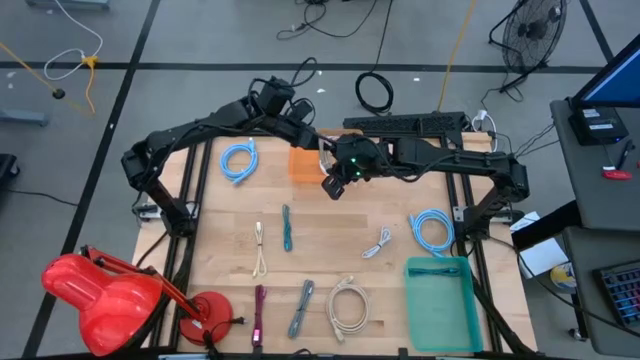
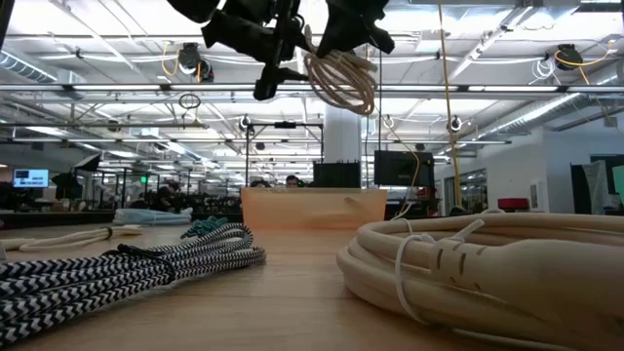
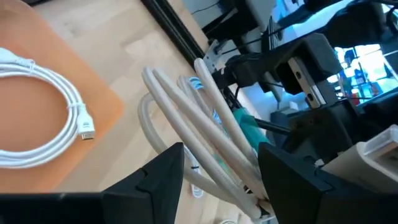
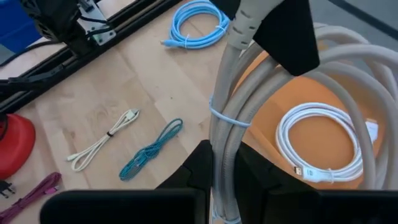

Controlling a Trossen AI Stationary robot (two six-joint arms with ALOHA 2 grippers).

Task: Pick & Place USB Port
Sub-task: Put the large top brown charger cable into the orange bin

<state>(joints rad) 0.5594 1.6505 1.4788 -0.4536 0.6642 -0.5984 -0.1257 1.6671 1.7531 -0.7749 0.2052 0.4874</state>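
Note:
A beige coiled cable [image 2: 341,83] hangs in the air over the orange tray [image 1: 303,165], with my right gripper [image 4: 224,168] shut on it. Coming from the table's left, my left gripper [image 3: 221,180] stands open. Its fingers sit on either side of the same coil's strands [image 3: 199,124]. In the high view the two grippers meet over the tray's middle, the left one [image 1: 320,148] just behind the right one [image 1: 335,185]. A white coiled cable [image 4: 323,143] lies flat inside the tray. My right gripper pinches several strands of the beige coil together between its two fingers, just below a thin tie [image 4: 227,119]. The fingers slant down and lie across the strands. The coil is lifted clear and hangs as a loop over the tray. My left gripper: I cannot tell whether its fingers touch the strands.
On the table lie two blue cable coils [image 1: 238,160] [image 1: 432,228], a teal cable [image 1: 287,228], a small white one [image 1: 377,243], another beige coil [image 1: 347,305] and a braided cable [image 2: 127,268]. A green tray [image 1: 440,300] sits near right, a red lamp [image 1: 100,295] near left.

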